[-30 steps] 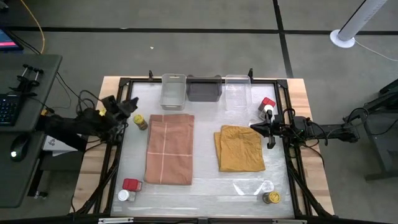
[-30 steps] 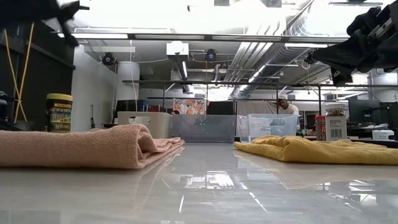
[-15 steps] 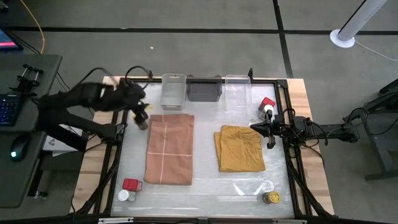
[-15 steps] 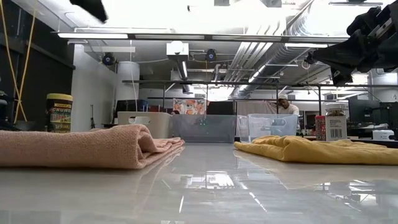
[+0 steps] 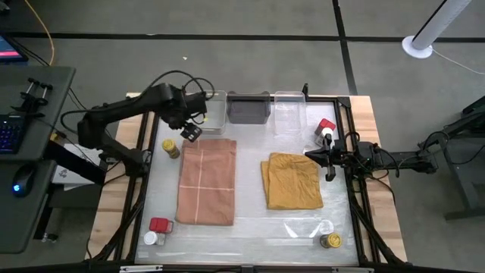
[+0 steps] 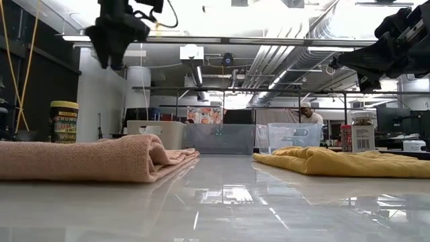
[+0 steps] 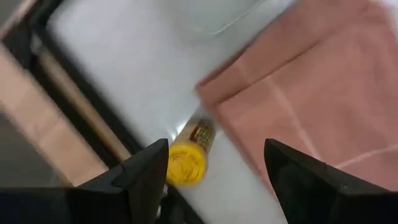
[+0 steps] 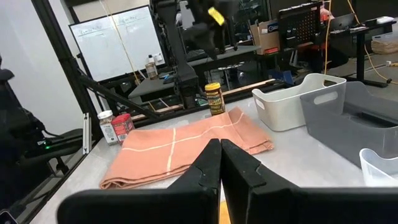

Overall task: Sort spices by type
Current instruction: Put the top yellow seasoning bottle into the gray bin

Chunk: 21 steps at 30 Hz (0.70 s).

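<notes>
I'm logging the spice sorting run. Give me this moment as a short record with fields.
left end effector: open, holding nothing, raised above the pink cloth's far corner
right end effector: shut, empty, waiting at the table's right side
yellow-lidded jar: upright, left of the pink cloth
near-left corner: red tin and white-topped shaker together
bins: three along the far edge, no spice visible in them

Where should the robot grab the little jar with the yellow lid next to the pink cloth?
Probably around its dark body just under the lid, coming straight down. The yellow-lidded jar stands upright on the table, close beside the pink cloth, so that side is tight. The left gripper hovers near it, jaws open, and could straddle it along the cloth's edge.
</notes>
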Motion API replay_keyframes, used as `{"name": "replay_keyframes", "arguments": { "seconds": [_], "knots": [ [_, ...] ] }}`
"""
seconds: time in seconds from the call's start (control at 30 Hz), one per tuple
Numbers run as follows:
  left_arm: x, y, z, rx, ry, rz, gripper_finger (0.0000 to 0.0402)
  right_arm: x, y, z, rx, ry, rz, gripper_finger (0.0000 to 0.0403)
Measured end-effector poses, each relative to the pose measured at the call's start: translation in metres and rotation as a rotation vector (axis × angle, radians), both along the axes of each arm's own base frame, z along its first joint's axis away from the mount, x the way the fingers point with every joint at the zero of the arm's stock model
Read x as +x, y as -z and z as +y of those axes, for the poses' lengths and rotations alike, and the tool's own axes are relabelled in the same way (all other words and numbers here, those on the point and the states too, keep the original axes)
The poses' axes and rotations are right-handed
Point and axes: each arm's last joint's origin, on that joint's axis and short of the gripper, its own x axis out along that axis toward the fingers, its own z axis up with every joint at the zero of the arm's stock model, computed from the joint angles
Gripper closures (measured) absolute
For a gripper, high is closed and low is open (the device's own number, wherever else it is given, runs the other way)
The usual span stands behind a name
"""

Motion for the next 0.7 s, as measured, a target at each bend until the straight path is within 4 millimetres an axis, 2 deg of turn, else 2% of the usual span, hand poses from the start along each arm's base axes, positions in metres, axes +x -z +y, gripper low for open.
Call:
{"name": "replay_keyframes", "arguments": {
  "seconds": [0.1, 0.27, 0.37, 0.5, 0.7],
  "knots": [
    [-0.005, 0.013, -0.008, 0.096, -0.098, 0.031, 0.0151, 0.0, 0.0, 0.0, 0.0, 0.0, 0.001, 0.0402],
    [-0.048, 0.031, -0.039, 0.129, -0.241, 0.015, 0.0151, 0.0, 0.0, 0.0, 0.0, 0.0, -0.001, 0.0402],
    [-0.07, 0.037, -0.05, 0.109, -0.37, -0.127, 0.0151, 0.0, 0.0, 0.0, 0.0, 0.0, -0.001, 0.0402],
    [-0.082, 0.043, -0.049, 0.117, -0.458, -0.299, 0.0151, 0.0, 0.0, 0.0, 0.0, 0.0, -0.001, 0.0402],
    [-0.093, 0.066, -0.041, 0.097, -0.544, -0.215, 0.0151, 0.0, 0.0, 0.0, 0.0, 0.0, 0.0, 0.0402]
  ]
}}
